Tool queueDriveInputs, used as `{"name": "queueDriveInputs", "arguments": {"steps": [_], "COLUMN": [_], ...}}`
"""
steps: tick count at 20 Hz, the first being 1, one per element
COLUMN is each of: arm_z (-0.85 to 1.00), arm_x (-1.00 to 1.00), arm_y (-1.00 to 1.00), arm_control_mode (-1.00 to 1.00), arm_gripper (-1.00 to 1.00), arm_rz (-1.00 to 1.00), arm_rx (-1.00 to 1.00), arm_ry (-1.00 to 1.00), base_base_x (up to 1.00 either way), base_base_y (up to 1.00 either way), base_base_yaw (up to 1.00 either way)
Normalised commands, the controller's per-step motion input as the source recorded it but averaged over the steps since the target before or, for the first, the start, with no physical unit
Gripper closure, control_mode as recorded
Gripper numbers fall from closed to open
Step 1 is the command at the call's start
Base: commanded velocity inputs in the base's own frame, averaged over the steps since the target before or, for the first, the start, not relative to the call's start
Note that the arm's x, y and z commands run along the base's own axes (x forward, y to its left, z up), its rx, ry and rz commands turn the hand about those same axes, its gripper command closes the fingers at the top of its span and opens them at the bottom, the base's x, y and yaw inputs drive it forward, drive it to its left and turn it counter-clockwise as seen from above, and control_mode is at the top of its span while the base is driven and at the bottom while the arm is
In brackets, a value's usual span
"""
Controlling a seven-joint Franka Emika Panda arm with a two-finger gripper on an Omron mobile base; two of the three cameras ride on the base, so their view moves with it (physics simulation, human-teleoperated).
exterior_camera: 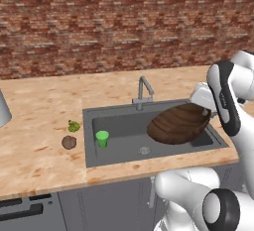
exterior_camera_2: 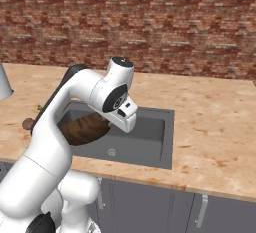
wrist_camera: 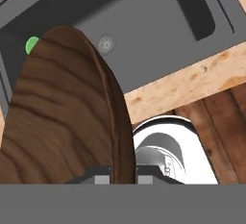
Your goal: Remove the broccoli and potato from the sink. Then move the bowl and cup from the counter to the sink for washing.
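Note:
My gripper (wrist_camera: 122, 177) is shut on the rim of the brown wooden bowl (wrist_camera: 62, 112). The bowl (exterior_camera: 178, 123) hangs tilted on edge over the right half of the dark grey sink (exterior_camera: 124, 126). In the right base view the bowl (exterior_camera_2: 82, 127) shows partly behind my arm. The green cup (exterior_camera: 102, 138) stands upright in the sink's left end, and its top (wrist_camera: 31, 44) peeks past the bowl in the hand view. On the counter (exterior_camera: 39, 150) left of the sink lie the yellow-green broccoli (exterior_camera: 73, 125) and, just in front of it, the brown potato (exterior_camera: 69, 142).
The faucet (exterior_camera: 144, 91) rises behind the sink's middle. The drain (exterior_camera: 144, 150) sits in the basin floor near its front wall. A pale grey vessel (exterior_camera: 2, 108) stands at the far left of the counter. A brick wall backs the counter.

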Motion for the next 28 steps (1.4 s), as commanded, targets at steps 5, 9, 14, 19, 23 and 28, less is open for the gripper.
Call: {"name": "queueDriveInputs", "arguments": {"steps": [5,9,14,19,23,28], "arm_z": [0.0,0.0,0.0,-0.03,-0.11,-0.14], "arm_x": [0.07,0.1,0.14,0.11,0.1,0.13], "arm_y": [-0.14,-0.1,-0.06,-0.01,0.0,0.0], "arm_control_mode": [-1.0,-1.0,-1.0,-1.0,-1.0,-1.0], "arm_gripper": [1.0,1.0,1.0,1.0,1.0,1.0], "arm_rz": [0.04,0.0,0.0,0.0,0.0,0.0], "arm_rx": [0.01,0.03,0.04,0.07,0.06,0.02], "arm_ry": [-0.02,0.0,0.0,0.0,0.0,0.0], "base_base_x": [0.0,0.0,0.0,0.0,0.0,0.0], "base_base_y": [0.0,0.0,0.0,0.0,0.0,0.0], "base_base_yaw": [0.0,0.0,0.0,0.0,0.0,0.0]}}
